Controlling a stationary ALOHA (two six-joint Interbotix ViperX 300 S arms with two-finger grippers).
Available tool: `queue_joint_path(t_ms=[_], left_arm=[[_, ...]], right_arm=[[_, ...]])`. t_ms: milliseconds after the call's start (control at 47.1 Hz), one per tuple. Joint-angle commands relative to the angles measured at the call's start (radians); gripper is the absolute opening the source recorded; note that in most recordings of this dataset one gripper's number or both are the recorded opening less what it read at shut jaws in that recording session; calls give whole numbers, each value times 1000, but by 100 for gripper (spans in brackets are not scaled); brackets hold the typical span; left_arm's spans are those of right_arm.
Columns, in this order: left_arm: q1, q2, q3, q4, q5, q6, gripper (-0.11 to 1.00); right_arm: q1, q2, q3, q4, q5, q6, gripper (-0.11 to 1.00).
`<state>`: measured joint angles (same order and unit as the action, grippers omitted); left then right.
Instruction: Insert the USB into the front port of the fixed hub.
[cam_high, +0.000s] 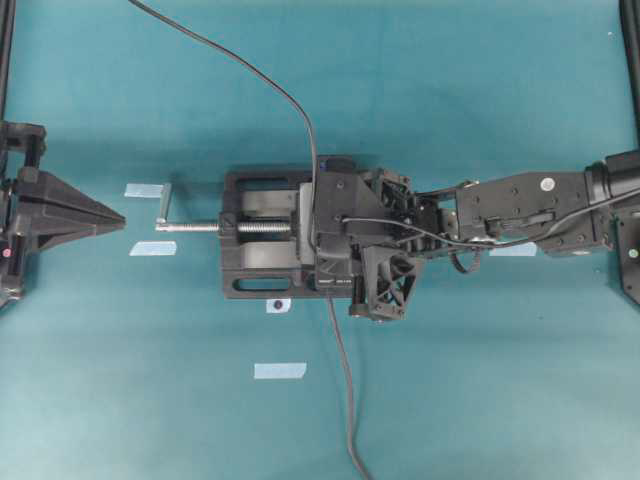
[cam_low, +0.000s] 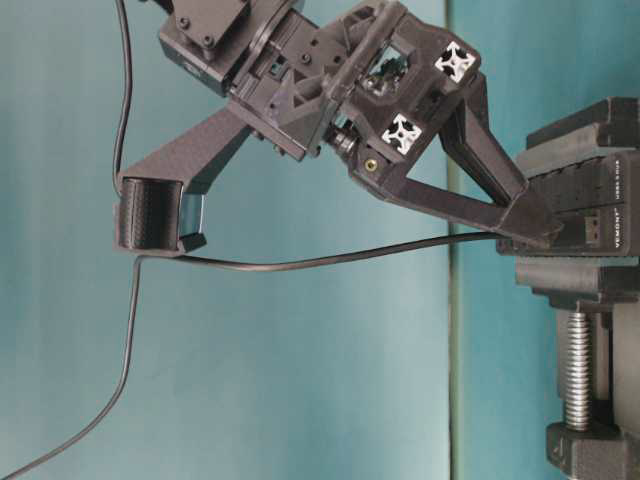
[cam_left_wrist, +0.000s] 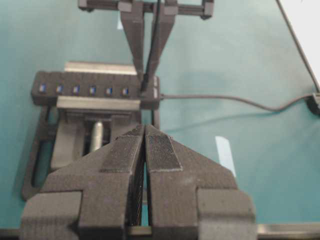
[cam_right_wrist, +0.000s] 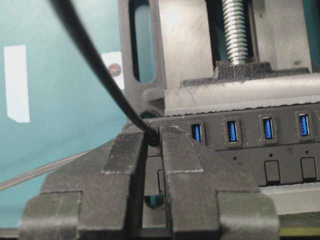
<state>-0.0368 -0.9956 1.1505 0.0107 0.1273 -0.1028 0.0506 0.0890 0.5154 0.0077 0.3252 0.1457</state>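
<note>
Hovering over the end of the fixed hub (cam_right_wrist: 260, 145), the right gripper (cam_right_wrist: 152, 142) pinches the USB (cam_right_wrist: 153, 136) between its fingertips, jaws nearly closed on the plug where the thin dark cable (cam_right_wrist: 90, 60) enters it; the plug body itself is mostly hidden between the pads, so whether its tip has entered a port cannot be told from these views. The hub's long axis runs across the black vise (cam_high: 262, 235) that clamps it, its row of blue ports facing upward; in the right wrist view four blue ports lie just to the right of the fingertips, and the plug sits at the end of that row. From the left wrist view the right fingers (cam_left_wrist: 150, 50) come down onto the hub (cam_left_wrist: 95, 91) at the end beyond the six visible ports, so the plug appears to sit over the seventh, end port; the coming move, as I judge it, is a push along the plug's axis into that port, with little sideways correction needed. The left gripper (cam_left_wrist: 145, 150) is clenched on nothing, well apart from the hub; the right arm is plainly the nearer one. The thicker cable (cam_left_wrist: 235, 100) leaves that same end of the hub.
</note>
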Motion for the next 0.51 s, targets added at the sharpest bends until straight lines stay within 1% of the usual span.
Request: queue_joint_path(t_ms=[0,489], left_arm=[[0,5,-11,2,-6,-2,0],[0,5,-6,2,-6,-3,0]], right_arm=[[25,14,5,5,20,0,4],[28,21,5,6,41,0,4]])
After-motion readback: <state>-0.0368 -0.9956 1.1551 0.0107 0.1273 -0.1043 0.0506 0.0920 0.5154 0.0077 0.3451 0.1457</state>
